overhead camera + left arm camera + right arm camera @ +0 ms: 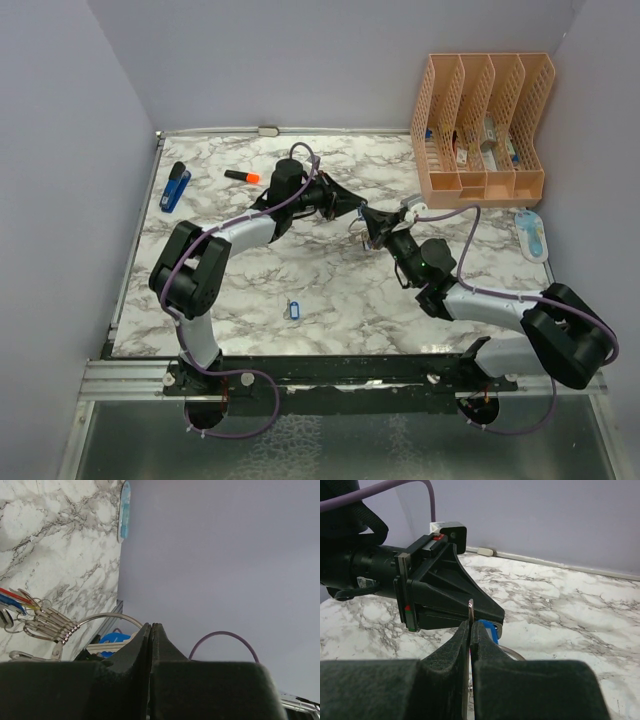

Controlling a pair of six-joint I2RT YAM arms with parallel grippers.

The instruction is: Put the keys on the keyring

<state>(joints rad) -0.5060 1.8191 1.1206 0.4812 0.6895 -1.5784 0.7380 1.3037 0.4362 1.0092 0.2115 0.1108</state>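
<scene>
My left gripper (356, 208) is shut on the keyring, a thin silver wire (107, 616) that arcs into its fingertips in the left wrist view (151, 626). A cluster of metal keys and coloured tags (42, 622) hangs on the wire. My right gripper (376, 228) meets it tip to tip above mid-table. In the right wrist view it (471, 626) is shut on a key's metal end (470, 609), with that key's blue tag (489, 630) just behind, against the left gripper's black fingers (450, 597). A second blue-tagged key (292, 310) lies on the marble near the front.
A blue stapler (175, 186) and an orange marker (242, 176) lie at the back left. A peach file organiser (480, 125) stands at the back right, with a blue-and-white object (531, 233) in front of it. Purple-grey walls surround the table.
</scene>
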